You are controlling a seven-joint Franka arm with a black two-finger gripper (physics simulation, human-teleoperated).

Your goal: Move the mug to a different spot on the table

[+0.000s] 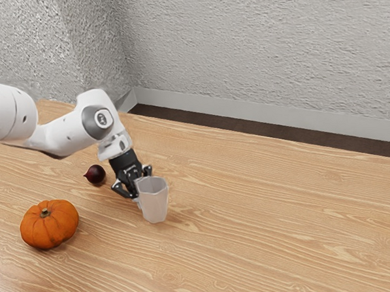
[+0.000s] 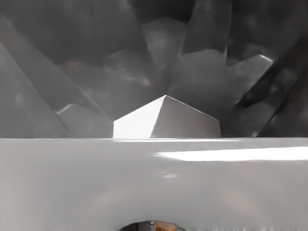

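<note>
Now mug [image 1: 153,200] upright, mouth up, rim pinched.

Table [image 1: 270,207] bearing pumpkin [image 1: 48,223], dark fruit [image 1: 94,174], mug [image 1: 153,202]

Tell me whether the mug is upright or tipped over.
Upright. In the exterior view the mug has its open mouth facing up and its base down toward the table; the gripper is at its rim.

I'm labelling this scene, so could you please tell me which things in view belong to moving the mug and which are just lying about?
Part of the job:
mug
tool, at the mug's rim
table, where the new spot will be

Just lying about:
pumpkin
dark red round thing, behind the tool
</note>
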